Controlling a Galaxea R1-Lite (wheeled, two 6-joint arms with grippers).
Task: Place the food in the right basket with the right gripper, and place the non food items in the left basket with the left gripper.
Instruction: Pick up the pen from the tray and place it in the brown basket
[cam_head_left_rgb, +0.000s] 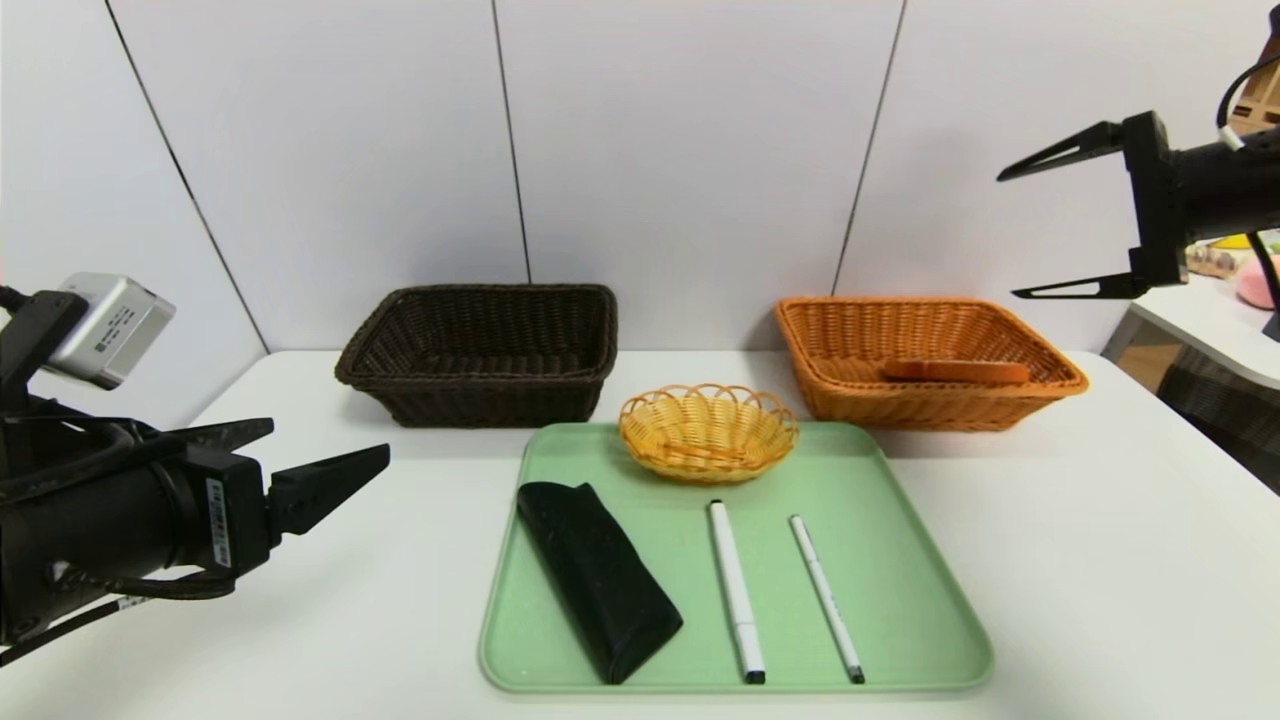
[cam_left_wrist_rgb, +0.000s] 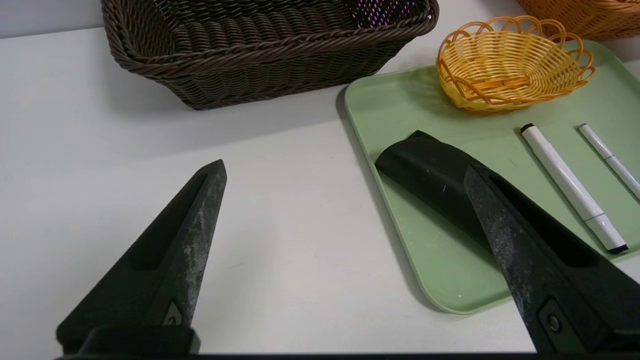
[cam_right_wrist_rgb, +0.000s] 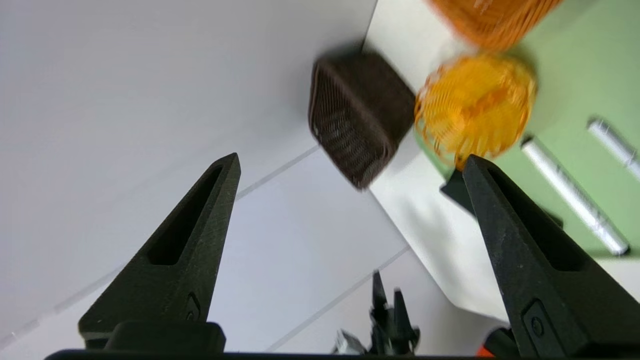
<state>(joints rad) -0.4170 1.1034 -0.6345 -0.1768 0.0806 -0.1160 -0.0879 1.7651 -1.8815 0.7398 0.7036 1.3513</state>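
Note:
A brown stick-shaped food item (cam_head_left_rgb: 955, 371) lies inside the orange right basket (cam_head_left_rgb: 1040, 350). The dark brown left basket (cam_head_left_rgb: 475, 395) (cam_left_wrist_rgb: 265, 80) holds nothing that I can see. On the green tray (cam_head_left_rgb: 900, 560) lie a black pouch (cam_head_left_rgb: 597, 578) (cam_left_wrist_rgb: 430, 172) and two white pens (cam_head_left_rgb: 735, 590) (cam_head_left_rgb: 826, 598). My right gripper (cam_head_left_rgb: 1008, 235) (cam_right_wrist_rgb: 351, 158) hangs open and empty, high above the orange basket's right end. My left gripper (cam_head_left_rgb: 330, 440) (cam_left_wrist_rgb: 344, 167) stands open and empty over the table, left of the tray.
A small yellow wicker basket (cam_head_left_rgb: 708, 430) (cam_left_wrist_rgb: 515, 65) sits at the tray's far edge, between the two big baskets. A wall runs close behind the baskets. Another table with clutter (cam_head_left_rgb: 1215, 320) stands at the far right.

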